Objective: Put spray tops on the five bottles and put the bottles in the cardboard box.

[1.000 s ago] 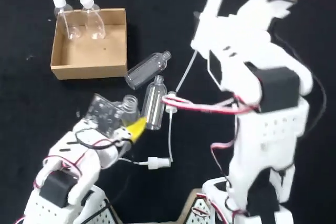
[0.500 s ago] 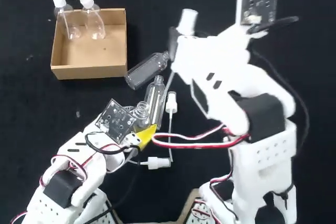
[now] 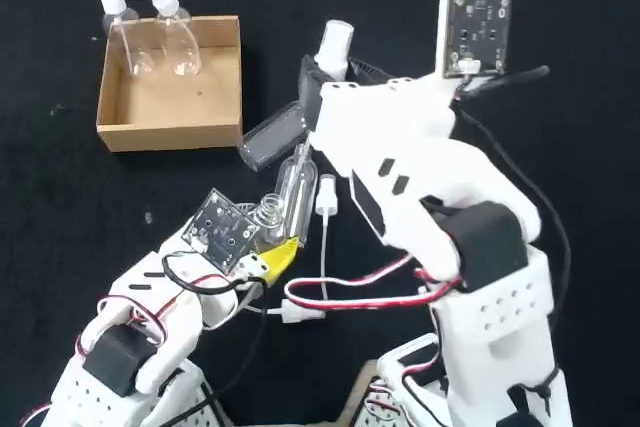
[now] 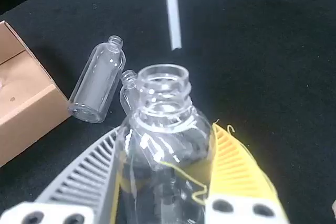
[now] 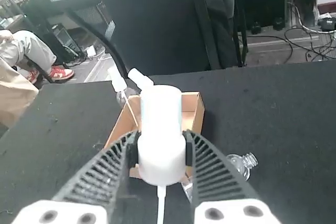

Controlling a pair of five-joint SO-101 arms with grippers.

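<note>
Bottle [image 4: 163, 93]: open neck tilted upward, clamped in left hand [image 4: 165, 140]. Spray top [image 5: 160, 114]: clamped in right hand [image 5: 161, 145], dip tube [image 4: 171, 9] hanging beyond neck, unaligned.

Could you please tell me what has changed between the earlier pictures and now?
The right gripper, shut on a spray top, swung towards the left gripper; the top's tube now hangs near the open bottle. The left gripper, shut on that bottle, shifted slightly to meet it. Nothing was grasped or released. The capped bottles in the cardboard box, the loose bottles and loose spray tops stayed put.
</note>
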